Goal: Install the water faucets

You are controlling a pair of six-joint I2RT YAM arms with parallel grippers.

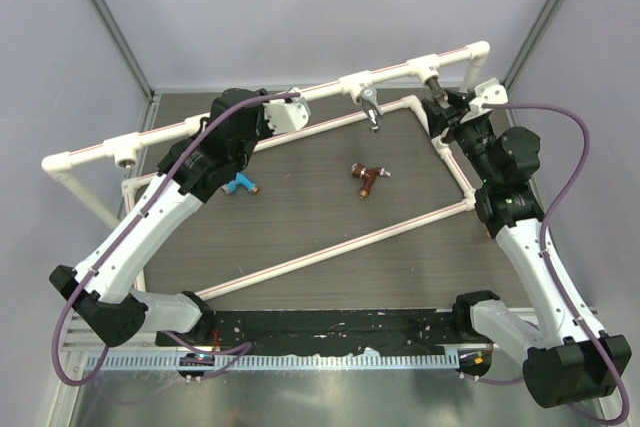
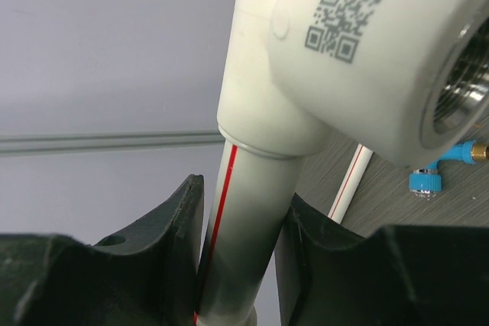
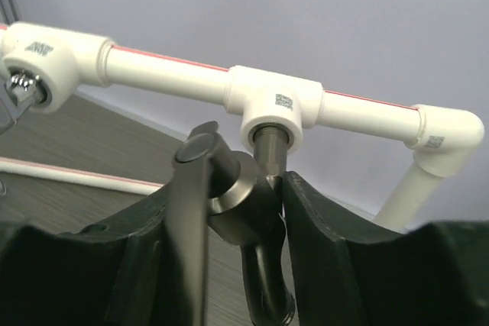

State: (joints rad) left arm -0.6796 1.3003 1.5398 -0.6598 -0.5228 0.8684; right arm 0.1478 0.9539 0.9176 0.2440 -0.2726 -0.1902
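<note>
Dark table [image 1: 300, 202] carrying a white pipe frame [image 1: 330, 250], with a raised rail [image 1: 322, 88] of tees along the far side. Left arm [image 1: 150, 219] reaching to the rail's middle, right arm [image 1: 535, 247] to its right end. Left gripper [image 2: 243, 219] closed to a narrow gap on a red-striped pipe [image 2: 248, 188], both fingers touching it, just under a tee [image 2: 344, 51] with a printed code and an open threaded socket. Right gripper [image 3: 246, 215] still closing on the dark faucet [image 3: 241, 196], jaws on either side of its body, lever [image 3: 191, 211] standing in front of one finger. Stem of that faucet entering the socket of another tee on the rail; how deep, cannot tell. Chrome faucet [image 1: 371, 107] hanging from the next tee to the left. Red-brown faucet [image 1: 367, 178] lying loose mid-table, well apart from both grippers. Blue faucet [image 1: 237, 185] lying loose on the table near the left gripper, on the near side of the rail.
</note>
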